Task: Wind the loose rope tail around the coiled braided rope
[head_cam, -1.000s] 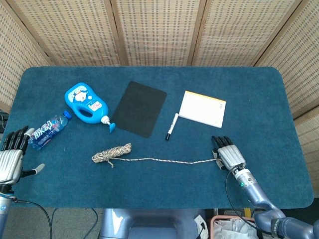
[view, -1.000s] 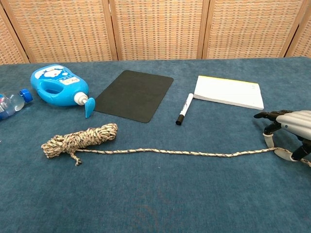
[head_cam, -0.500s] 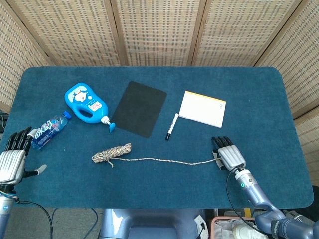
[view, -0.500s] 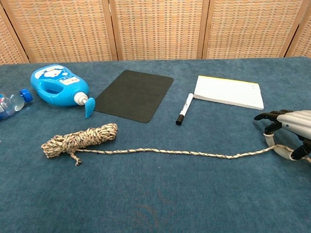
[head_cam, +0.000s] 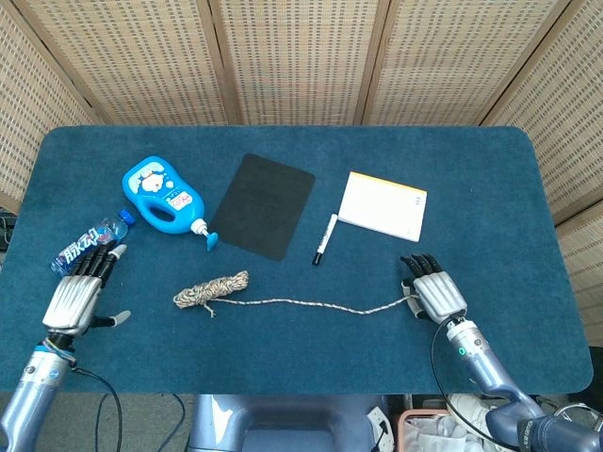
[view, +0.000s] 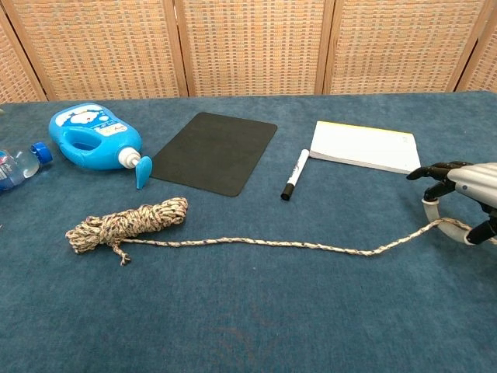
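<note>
Overhead, a blue-carpeted table fronts wicker screens.

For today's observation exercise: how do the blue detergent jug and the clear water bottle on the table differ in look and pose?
The blue detergent jug is broad and opaque, with a handle opening; the water bottle is slim and see-through with a printed label. The jug's spout points toward the black mat; the bottle's blue cap points toward the jug. The bottle lies nearer the table's left edge. Both lie on their sides.
</note>
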You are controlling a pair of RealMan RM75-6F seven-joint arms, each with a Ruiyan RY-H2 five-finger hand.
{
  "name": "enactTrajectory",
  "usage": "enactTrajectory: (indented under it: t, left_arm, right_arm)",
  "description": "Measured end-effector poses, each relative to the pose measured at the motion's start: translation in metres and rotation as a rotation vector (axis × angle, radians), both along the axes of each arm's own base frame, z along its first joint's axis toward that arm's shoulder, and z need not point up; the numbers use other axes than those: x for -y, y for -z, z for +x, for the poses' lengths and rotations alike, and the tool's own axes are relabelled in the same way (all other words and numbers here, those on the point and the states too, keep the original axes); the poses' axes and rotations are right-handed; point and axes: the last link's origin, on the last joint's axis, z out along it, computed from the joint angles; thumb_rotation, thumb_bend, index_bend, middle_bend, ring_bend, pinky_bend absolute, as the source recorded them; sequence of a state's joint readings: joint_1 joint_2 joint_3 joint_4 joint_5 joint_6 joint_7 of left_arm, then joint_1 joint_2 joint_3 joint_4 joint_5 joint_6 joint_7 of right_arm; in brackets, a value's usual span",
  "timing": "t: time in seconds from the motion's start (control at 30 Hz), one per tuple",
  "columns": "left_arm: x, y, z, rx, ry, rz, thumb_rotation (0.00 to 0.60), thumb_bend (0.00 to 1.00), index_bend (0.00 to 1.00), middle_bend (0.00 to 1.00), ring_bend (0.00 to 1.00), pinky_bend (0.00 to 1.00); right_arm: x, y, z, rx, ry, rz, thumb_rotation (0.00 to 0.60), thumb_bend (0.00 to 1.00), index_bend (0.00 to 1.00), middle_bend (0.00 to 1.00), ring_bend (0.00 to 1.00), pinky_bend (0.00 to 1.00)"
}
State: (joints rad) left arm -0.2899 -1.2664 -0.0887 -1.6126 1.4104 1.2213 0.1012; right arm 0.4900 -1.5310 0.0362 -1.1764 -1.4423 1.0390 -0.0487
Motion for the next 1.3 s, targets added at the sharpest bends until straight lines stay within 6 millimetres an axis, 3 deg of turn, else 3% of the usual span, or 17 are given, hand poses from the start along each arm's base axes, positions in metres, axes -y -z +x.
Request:
enactTrajectory:
  t: [0.13, 0.43, 0.7, 0.9, 1.07, 1.3]
  left_arm:
    - [-0.014, 0.032, 0.017, 0.043, 0.033, -0.093, 0.6, 0.13, 0.16, 0.18, 0.06, 0.16]
    - [-0.036, 0.081, 0.034, 0.061, 0.014, -0.202, 0.6, 0.18, 0.16, 0.17, 0.07, 0.18]
    - [-0.05, 0.097, 0.037, 0.052, -0.02, -0.235, 0.6, 0.22, 0.22, 0.17, 0.09, 0.2]
    - [-0.051, 0.106, 0.04, 0.074, -0.043, -0.264, 0.6, 0.25, 0.22, 0.19, 0.15, 0.24]
    - [-0.053, 0.111, 0.043, 0.072, -0.049, -0.257, 0.6, 0.29, 0.29, 0.26, 0.21, 0.31]
    - [-0.054, 0.117, 0.045, 0.055, -0.05, -0.251, 0.6, 0.31, 0.29, 0.27, 0.22, 0.34]
  right_arm:
    - [-0.001, -0.001, 0.0, 0.002, 0.0, 0.0, 0.6, 0.5, 0.73, 0.08, 0.0, 0.0]
    - [0.001, -0.004, 0.001, 0.01, 0.002, -0.01, 0.6, 0.5, 0.73, 0.08, 0.0, 0.0]
    - [0.002, -0.005, 0.0, 0.012, 0.008, -0.009, 0.6, 0.5, 0.73, 0.08, 0.0, 0.0]
    - [0.003, -0.006, 0.0, 0.016, 0.008, -0.012, 0.6, 0.5, 0.73, 0.08, 0.0, 0.0]
    - [0.003, -0.007, 0.001, 0.015, 0.006, -0.015, 0.6, 0.5, 0.73, 0.08, 0.0, 0.0]
    - [0.003, -0.008, 0.001, 0.018, 0.005, -0.019, 0.6, 0.5, 0.73, 0.09, 0.0, 0.0]
